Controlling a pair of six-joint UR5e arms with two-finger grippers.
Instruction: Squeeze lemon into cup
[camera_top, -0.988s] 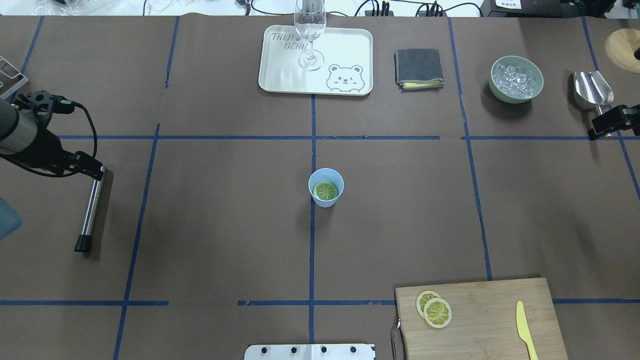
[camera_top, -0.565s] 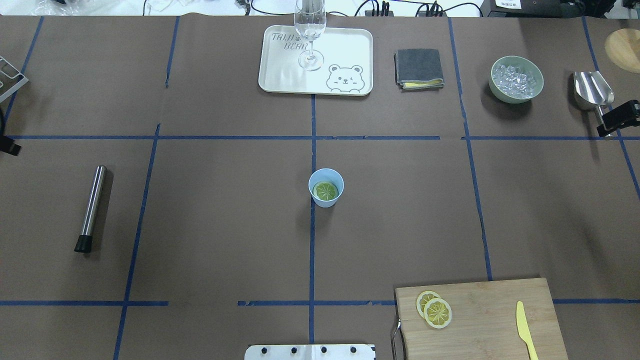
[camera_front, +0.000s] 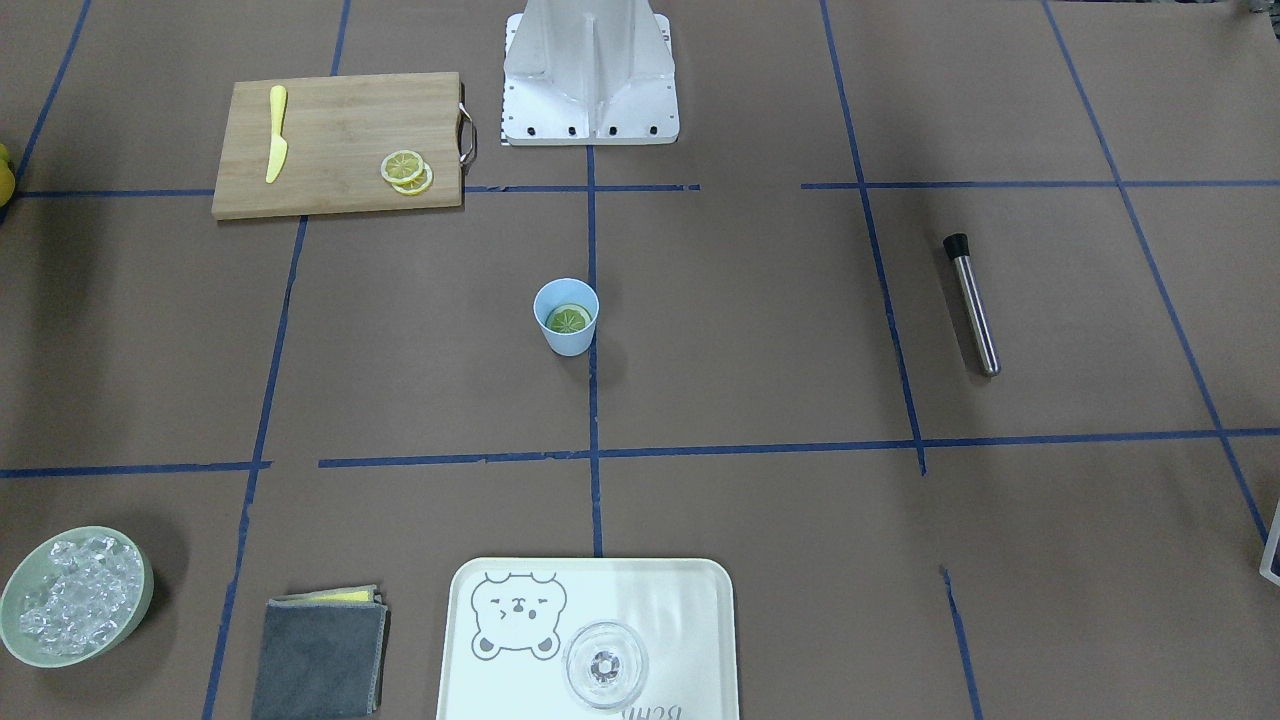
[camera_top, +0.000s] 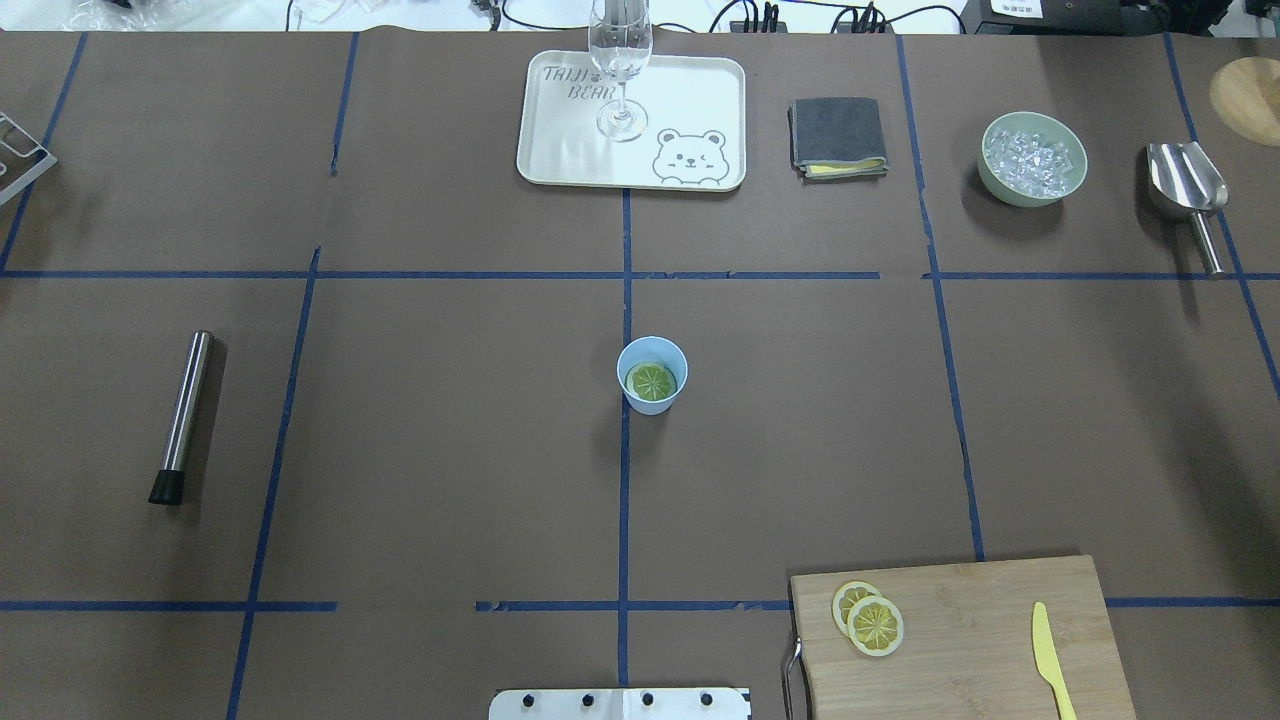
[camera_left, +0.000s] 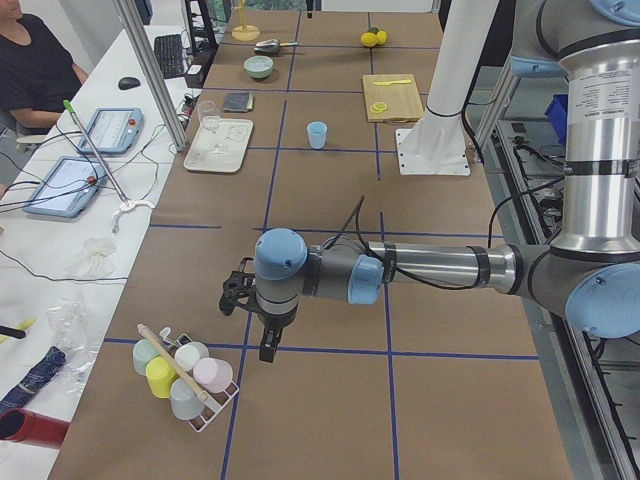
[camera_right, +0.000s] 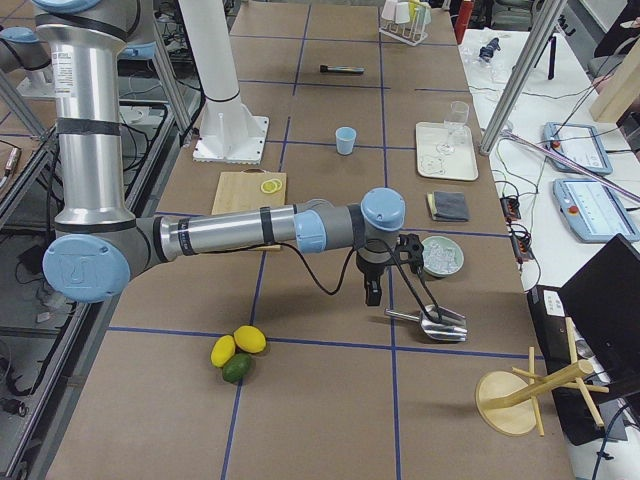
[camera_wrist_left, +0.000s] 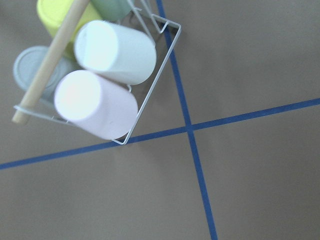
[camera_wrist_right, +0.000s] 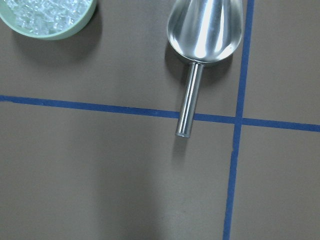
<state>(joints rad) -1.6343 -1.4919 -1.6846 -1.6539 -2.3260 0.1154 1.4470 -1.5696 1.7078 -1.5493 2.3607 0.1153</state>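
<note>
The light blue cup (camera_top: 652, 375) stands upright at the table's middle, also in the front view (camera_front: 566, 318). A lime slice (camera_top: 651, 381) lies flat inside it. Two lemon slices (camera_top: 868, 620) overlap on the wooden cutting board (camera_top: 980, 590). My left gripper (camera_left: 268, 350) shows only in the exterior left view, pointing down beside a rack of cups (camera_left: 185, 375), far from the blue cup (camera_left: 317, 134). My right gripper (camera_right: 372, 293) shows only in the exterior right view, pointing down next to a metal scoop (camera_right: 432, 322). I cannot tell whether either is open or shut.
A steel muddler (camera_top: 182, 417) lies at the left. At the far edge are a tray (camera_top: 560, 150) with a stemmed glass (camera_top: 620, 60), a grey cloth (camera_top: 838, 136), a green bowl of ice (camera_top: 1032, 158) and the scoop (camera_top: 1188, 190). A yellow knife (camera_top: 1050, 660) lies on the board.
Both arms have pulled out of the overhead view, the left one off to the left past the muddler, the right one off to the right by the scoop. The cup and slices have not moved.
</note>
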